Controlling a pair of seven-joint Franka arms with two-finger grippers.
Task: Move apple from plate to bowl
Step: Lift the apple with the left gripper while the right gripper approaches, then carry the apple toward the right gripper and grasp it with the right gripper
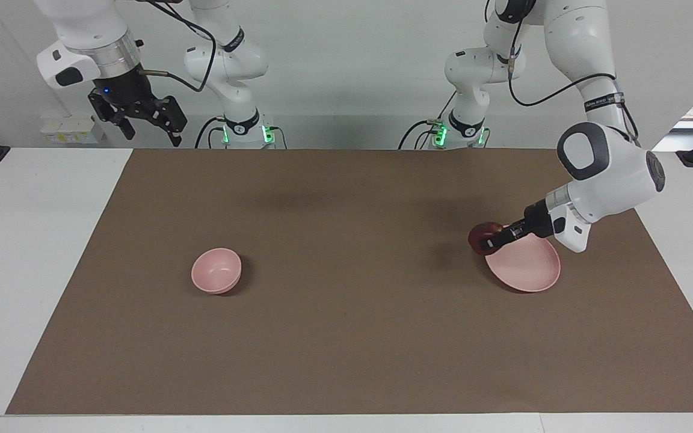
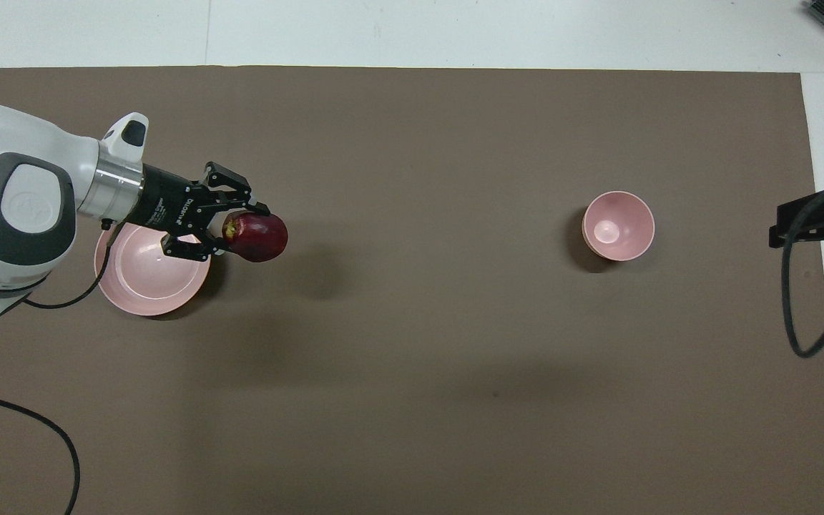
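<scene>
Your left gripper (image 2: 229, 232) clamps the apple (image 2: 258, 237) just off the plate (image 2: 147, 293), bound for the bowl (image 2: 618, 225). Your right gripper (image 1: 142, 117) waits well clear, fingers spread, holding nothing.

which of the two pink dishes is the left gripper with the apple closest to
The plate, the wide, flat dish at the left arm's end of the table. The left gripper holds the apple at its edge; the deeper bowl sits toward the right arm's end.

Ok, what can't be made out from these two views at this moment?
- Left gripper shut on the apple: in both views it hides part of the plate, under the wrist.
- Right gripper, waiting raised at its end: cut off by the overhead view's edge.
- Bowl: the facing view hides part of its inside.
</scene>
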